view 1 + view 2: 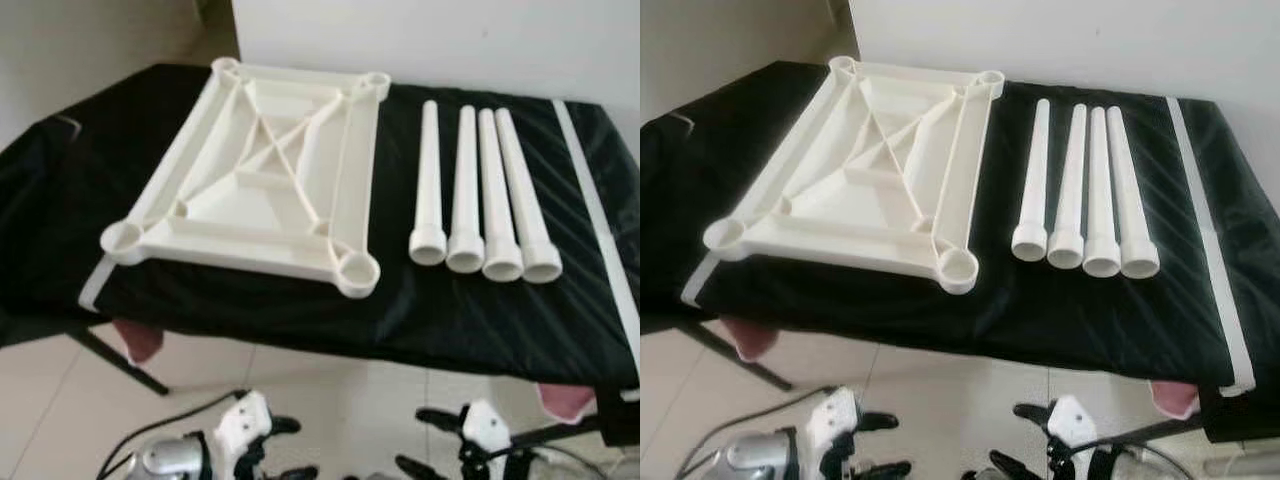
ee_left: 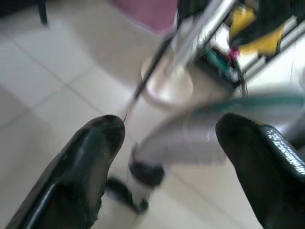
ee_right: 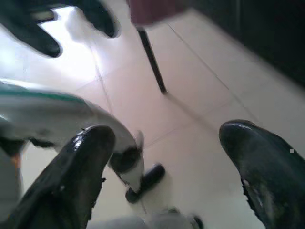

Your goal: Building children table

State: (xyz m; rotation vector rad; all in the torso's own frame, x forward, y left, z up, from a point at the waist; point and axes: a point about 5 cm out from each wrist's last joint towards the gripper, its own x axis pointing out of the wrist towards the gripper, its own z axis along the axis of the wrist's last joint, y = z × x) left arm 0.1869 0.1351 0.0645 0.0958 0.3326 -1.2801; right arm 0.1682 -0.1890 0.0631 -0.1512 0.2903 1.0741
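Black-draped desk [image 1: 300, 310], above and ahead of both wide-open, empty pincers: left pincer [image 2: 167, 157], right pincer [image 3: 162, 167]. Upturned tabletop [image 1: 260, 160], four legs [image 1: 480, 190]: judged light, stiff, slick plastic; best gripped mid-shaft.

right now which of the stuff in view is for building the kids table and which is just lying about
For the job:
- white tabletop, lying underside up, a leg socket at each corner
- four white legs, lying side by side to its right
- left gripper and right gripper, both open, held well above the floor

Just there:
- black cloth under the parts
- pink item beneath the cloth's edge
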